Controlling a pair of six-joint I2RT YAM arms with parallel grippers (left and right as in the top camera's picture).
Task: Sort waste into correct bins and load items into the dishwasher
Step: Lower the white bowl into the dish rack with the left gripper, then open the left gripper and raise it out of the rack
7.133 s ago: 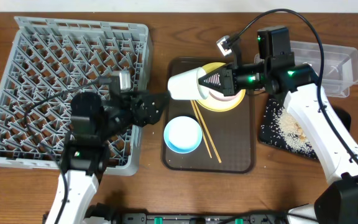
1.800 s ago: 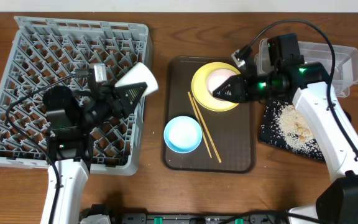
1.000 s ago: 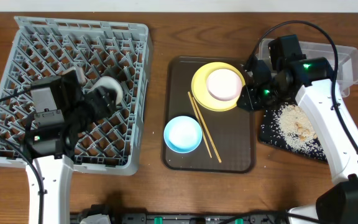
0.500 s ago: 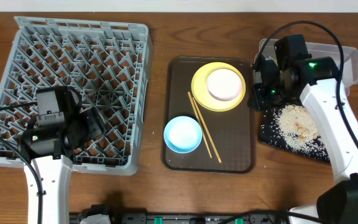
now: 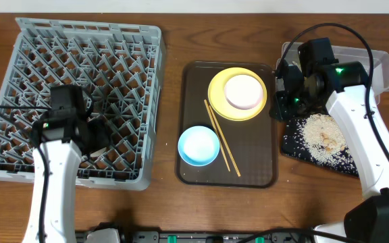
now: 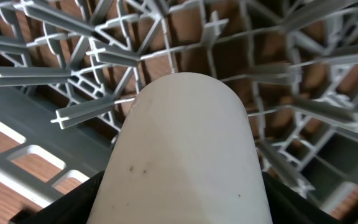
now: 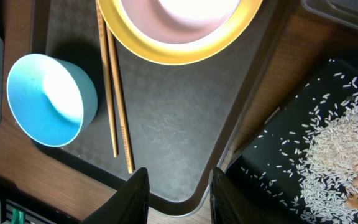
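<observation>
Brown wooden table (image 5: pixel 167 47), seen from above. Left arm reaches over the near left part of the grey dish rack (image 5: pixel 80 40). Left gripper (image 5: pixel 92 135) points down among the pegs, its fingers closed on the sides of the white cup (image 6: pixel 185 143).

Right arm bends over the right edge of the brown tray (image 5: pixel 248 165). Right gripper (image 7: pixel 174 193) stands partly open, nothing between its fingers.

On the tray: yellow plate (image 5: pixel 218 88), blue bowl (image 5: pixel 198 145), chopsticks (image 5: pixel 223 142). Beside it, black tray (image 5: pixel 292 145) with rice (image 5: pixel 319 131); clear tub (image 5: pixel 377 67) behind.
</observation>
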